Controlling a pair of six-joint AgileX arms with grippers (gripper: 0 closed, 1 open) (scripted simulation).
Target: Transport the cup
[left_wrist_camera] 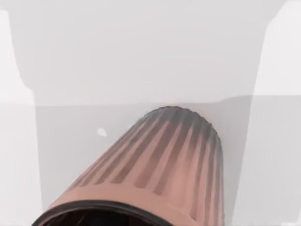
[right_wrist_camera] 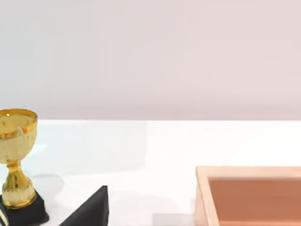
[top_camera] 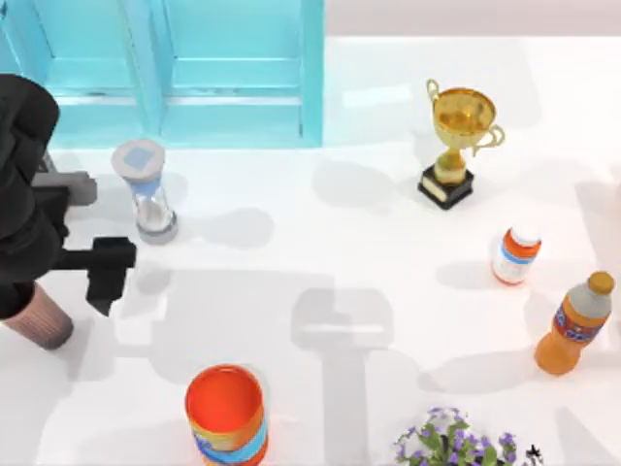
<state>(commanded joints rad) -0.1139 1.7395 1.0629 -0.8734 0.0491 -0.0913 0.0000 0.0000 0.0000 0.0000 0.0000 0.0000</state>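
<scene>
The left claw [top_camera: 29, 291] sits at the counter's [top_camera: 320, 243] left edge, over the cup [top_camera: 39, 323]; whether it clamps the cup I cannot tell. The left wrist view looks down the cup's ribbed, tapered pinkish-brown wall past its dark rim, likely lined up for carrying. Farther out stand a glassy hourglass [top_camera: 147, 189], a smooth orange can [top_camera: 226, 413] and a shiny gold trophy [top_camera: 458, 141].

sim tabletop | white table [top_camera: 320, 252] w/ mixed props (trophy [top_camera: 456, 146], bottles)
</scene>
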